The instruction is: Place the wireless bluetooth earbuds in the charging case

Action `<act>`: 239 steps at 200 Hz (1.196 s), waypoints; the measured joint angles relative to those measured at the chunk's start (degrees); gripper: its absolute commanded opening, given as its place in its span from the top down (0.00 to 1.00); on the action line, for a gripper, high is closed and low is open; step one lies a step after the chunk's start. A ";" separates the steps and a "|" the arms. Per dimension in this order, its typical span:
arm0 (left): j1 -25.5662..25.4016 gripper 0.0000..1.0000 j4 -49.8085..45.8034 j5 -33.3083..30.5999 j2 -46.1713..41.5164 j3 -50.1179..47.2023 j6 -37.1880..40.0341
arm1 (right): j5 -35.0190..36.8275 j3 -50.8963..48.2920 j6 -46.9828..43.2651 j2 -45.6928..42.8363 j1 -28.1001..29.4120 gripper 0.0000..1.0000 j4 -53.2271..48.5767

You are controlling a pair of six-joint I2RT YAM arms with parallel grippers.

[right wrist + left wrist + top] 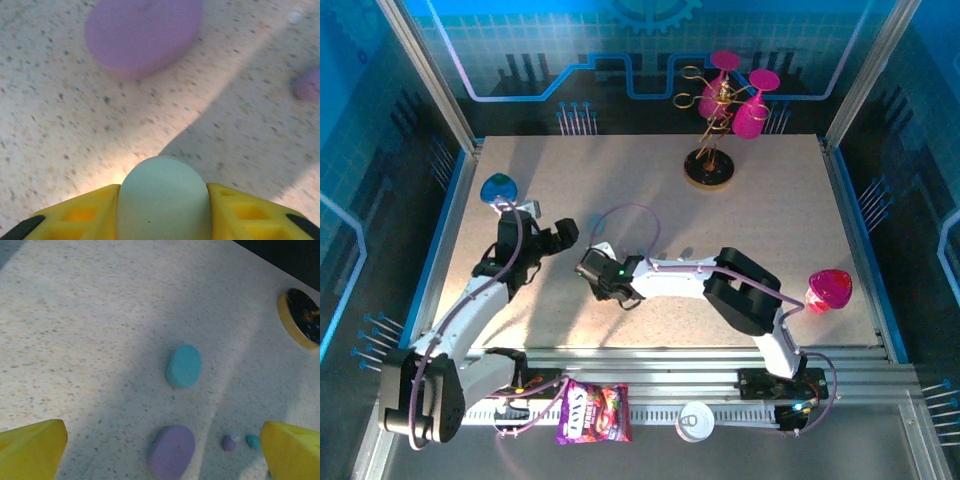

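As the right gripper sat low over the speckled table, its yellow fingers were pressed against both sides of a pale mint case. That was a grip, the case clamped between them! Just ahead of it on the table lay a purple case, flat and a little blurred. At the right edge of that wrist view a purple earbud peeked in, loose on the surface.

Over on the other side, the left gripper hovered with its jaws spread wide and nothing between them. Its wrist camera showed a teal case lying on the table, with the purple case nearer the fingers and the two cases apart.

And the earbuds? Three tiny ones lay just right of the purple case. The purple earbud was touching a whitish earbud, and a teal earbud lay just beside them, close to the right-hand finger. All three were out on the bare table, not in any case.

Far off at the top right, a black and gold round base stood on the table. From above, both grippers were close together at mid-table, left of centre
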 measured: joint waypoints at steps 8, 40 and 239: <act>-1.16 0.01 1.09 0.02 -0.76 -0.83 0.52 | 0.61 -1.81 0.09 -1.84 -0.13 0.59 -0.07; -6.23 0.01 9.92 1.84 -4.17 -6.05 5.40 | 4.52 -12.00 2.51 -13.90 -2.54 0.59 0.28; -26.58 0.01 32.41 11.13 2.80 -10.14 29.83 | 4.15 -41.24 16.39 -37.77 -27.96 0.21 -3.85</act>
